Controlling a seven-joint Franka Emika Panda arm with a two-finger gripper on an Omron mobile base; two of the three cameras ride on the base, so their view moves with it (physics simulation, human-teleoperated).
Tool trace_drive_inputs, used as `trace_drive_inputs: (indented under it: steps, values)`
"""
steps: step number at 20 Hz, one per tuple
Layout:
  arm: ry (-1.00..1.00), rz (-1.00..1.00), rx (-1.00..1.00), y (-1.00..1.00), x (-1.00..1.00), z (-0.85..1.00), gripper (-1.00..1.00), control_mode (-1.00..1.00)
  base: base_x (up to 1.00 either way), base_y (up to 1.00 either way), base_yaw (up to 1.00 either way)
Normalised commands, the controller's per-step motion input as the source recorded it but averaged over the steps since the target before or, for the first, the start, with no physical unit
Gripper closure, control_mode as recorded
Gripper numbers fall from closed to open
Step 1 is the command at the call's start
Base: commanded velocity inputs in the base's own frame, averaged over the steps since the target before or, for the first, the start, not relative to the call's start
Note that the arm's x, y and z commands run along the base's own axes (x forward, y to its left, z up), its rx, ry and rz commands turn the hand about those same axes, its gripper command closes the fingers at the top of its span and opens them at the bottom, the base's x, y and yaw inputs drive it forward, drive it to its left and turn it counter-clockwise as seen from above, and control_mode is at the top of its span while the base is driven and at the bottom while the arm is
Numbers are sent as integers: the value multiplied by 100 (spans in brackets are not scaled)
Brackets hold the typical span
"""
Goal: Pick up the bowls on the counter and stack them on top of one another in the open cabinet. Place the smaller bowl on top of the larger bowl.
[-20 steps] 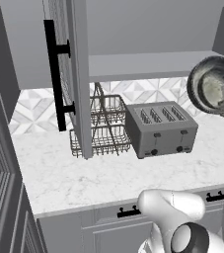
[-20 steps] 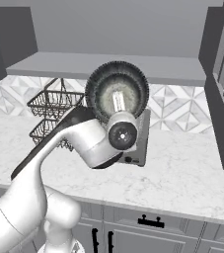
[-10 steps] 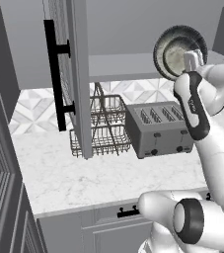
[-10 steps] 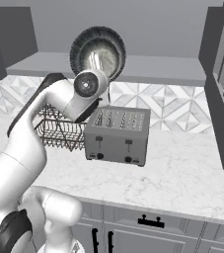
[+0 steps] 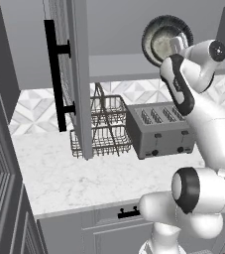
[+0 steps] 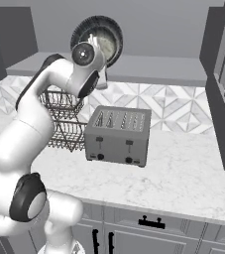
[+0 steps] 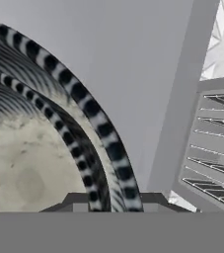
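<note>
The gripper point(image 5: 176, 45) was clenched on the rim of the larger bowl point(image 5: 164, 38), held high and tipped on its side in front of the open cabinet point(image 6: 148, 67), above its grey shelf. Below, a toaster point(image 6: 118, 134) and a wire dish rack point(image 5: 104, 127) stood side by side on the worktop point(image 6: 183, 173).

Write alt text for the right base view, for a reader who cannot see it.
The white arm holds two nested dark grey bowls tipped on edge, their pale speckled inside facing the camera, up in front of the open cabinet shelf. Below, a grey toaster stands on the white marble counter beside a wire dish rack, under a patterned tile backsplash.
</note>
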Motion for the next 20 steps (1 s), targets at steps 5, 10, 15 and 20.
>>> trace_drive_inputs:
  steps: [5, 10, 15, 20]
  values:
    - [6, -5, 0, 0, 100, -5, 100, -100, 0, 0, 0]
    - [-1, -4, -3, 1, 57, -12, -100, -100, 0, 0, 0]
    - [-5, -4, 0, 0, -6, 0, -100, -100, 0, 0, 0]
    - [-9, -3, 7, -4, -94, 28, -100, -100, 0, 0, 0]
